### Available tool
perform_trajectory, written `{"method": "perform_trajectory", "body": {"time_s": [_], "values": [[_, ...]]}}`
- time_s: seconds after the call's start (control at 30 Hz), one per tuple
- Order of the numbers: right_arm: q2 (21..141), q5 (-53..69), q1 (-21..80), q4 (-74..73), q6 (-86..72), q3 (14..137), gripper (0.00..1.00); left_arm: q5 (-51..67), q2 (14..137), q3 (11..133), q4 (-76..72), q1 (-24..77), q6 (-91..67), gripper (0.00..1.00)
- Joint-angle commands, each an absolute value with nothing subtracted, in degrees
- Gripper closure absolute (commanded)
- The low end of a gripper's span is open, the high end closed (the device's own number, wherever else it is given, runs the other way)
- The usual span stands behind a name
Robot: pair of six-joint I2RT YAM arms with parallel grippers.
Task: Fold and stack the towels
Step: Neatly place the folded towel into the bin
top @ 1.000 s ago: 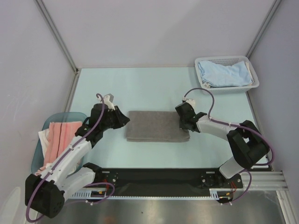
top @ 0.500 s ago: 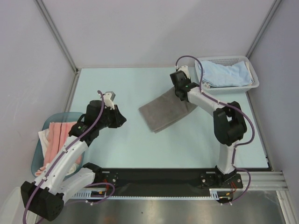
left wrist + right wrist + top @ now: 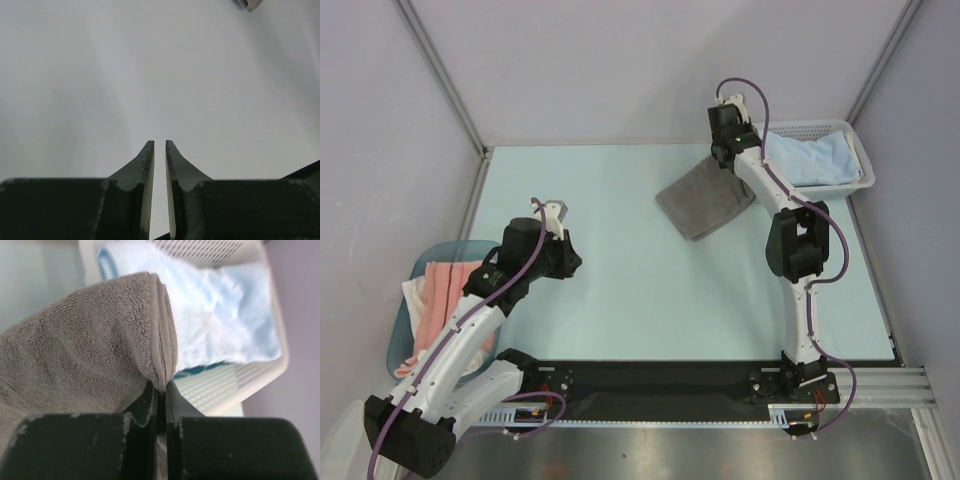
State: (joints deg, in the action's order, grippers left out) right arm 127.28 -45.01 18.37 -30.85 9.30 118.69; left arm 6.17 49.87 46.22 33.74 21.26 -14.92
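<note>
My right gripper (image 3: pixel 728 158) is shut on one end of the folded grey towel (image 3: pixel 703 200) and holds it at the table's far right, beside the white basket. In the right wrist view the grey towel (image 3: pixel 90 350) is pinched between the fingertips (image 3: pixel 161 388). A light blue towel (image 3: pixel 812 158) lies in the basket; it also shows in the right wrist view (image 3: pixel 225 315). A salmon-pink towel (image 3: pixel 445 295) lies in the teal tub at the left, over a white cloth (image 3: pixel 411 297). My left gripper (image 3: pixel 570 262) is shut and empty over bare table; its tips (image 3: pixel 159 145) nearly touch.
The white mesh basket (image 3: pixel 860 160) stands at the far right corner. The teal tub (image 3: pixel 420 268) sits off the table's left edge. Grey walls enclose the pale blue table (image 3: pixel 610 300) on three sides. A black rail runs along the near edge.
My right gripper has carried the grey towel from the table's middle up and to the far right, next to the basket. My left arm has drawn back slightly to the left.
</note>
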Motion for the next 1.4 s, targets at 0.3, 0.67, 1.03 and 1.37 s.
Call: {"method": "perform_trajectory", "body": {"time_s": [0.3, 0.67, 1.03, 1.37], "values": [[132.0, -48.3, 11.1, -28.9, 20.7, 137.5, 1.0, 5.2, 49.7, 46.6, 33.2, 21.6, -13.4, 0.8], [132.0, -44.4, 3.2, -22.6, 24.3, 137.2, 1.0, 4.7, 51.2, 46.5, 33.5, 21.5, -13.2, 0.8], [128.3, -37.5, -5.1, -17.6, 18.6, 130.2, 1.0, 5.1, 50.5, 45.8, 33.0, 21.5, -13.1, 0.8], [128.8, -36.7, -8.2, -15.7, 17.6, 129.5, 1.0, 5.1, 51.2, 45.7, 33.0, 21.5, -13.2, 0.8]]}}
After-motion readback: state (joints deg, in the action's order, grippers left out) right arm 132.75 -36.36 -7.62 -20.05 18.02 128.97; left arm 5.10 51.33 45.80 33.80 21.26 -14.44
